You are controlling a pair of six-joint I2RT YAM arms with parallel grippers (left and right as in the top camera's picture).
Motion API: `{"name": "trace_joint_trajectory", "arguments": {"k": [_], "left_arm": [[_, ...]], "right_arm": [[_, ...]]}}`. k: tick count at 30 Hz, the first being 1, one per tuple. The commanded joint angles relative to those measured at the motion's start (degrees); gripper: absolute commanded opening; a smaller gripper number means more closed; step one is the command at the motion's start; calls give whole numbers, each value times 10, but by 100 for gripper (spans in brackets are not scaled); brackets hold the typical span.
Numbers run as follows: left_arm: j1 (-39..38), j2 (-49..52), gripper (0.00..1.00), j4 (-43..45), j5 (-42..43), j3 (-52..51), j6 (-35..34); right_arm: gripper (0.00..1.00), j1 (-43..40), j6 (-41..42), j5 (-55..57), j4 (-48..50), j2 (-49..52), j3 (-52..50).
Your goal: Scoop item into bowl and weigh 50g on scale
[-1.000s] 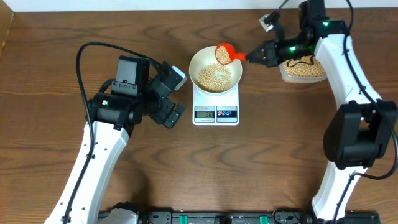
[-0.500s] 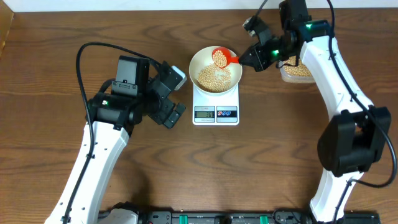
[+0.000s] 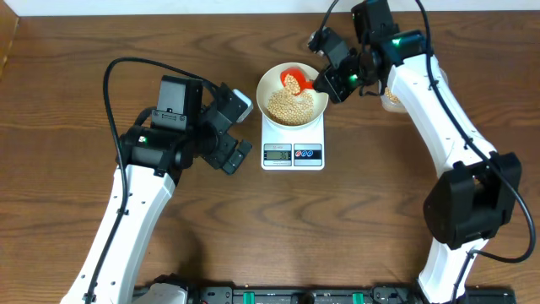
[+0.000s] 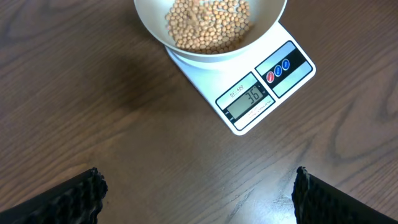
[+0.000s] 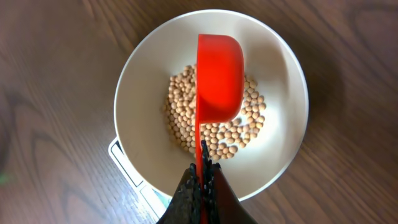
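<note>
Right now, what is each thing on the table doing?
Bowl: sitting on the scale, partly filled.
Beans: piled in the bowl's bottom; a few in the scoop.
Scale: switched on, showing 36.
Scoop: tipped over the bowl.
Right fingers: shut on the scoop's handle.
Left fingers: open, empty, apart from the scale.

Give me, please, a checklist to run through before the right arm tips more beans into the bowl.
1. Reading under 50: ok, the scale display shows 36.
2. Display unit is grams: cannot tell, the small print is unreadable.
3. Bowl seated on the scale: ok.
4. Red scoop above the bowl, inside its rim: ok.
5. Right pincer shut on the scoop handle: ok.
6. Left pincer open, apart from the scale: ok.
</note>
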Motion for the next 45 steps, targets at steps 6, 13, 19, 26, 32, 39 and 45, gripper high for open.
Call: {"name": "trace_joint_trajectory", "arguments": {"k": [6,13,19,26,32,39,45], "left_arm": [[2,3,98,0,-2,2,-5],[2,3,98,0,-2,2,-5],[2,3,98,0,-2,2,-5],[2,3,98,0,-2,2,-5],[2,3,98,0,-2,2,-5],[2,3,98,0,-2,2,-5],[2,3,98,0,-2,2,-5]], "right_arm": [[1,3,-8,9,1,-13,8],[1,-3,12,-25,0,-13,8],[1,-27,24,-82,-4,-13,8],[1,-45,28,-122,-5,-13,8],[1,-47,29,-143,-5,-13,8],[1,-59,37,-171,-3,-13,8],[1,-67,39,-184,-3,-13,8]]}}
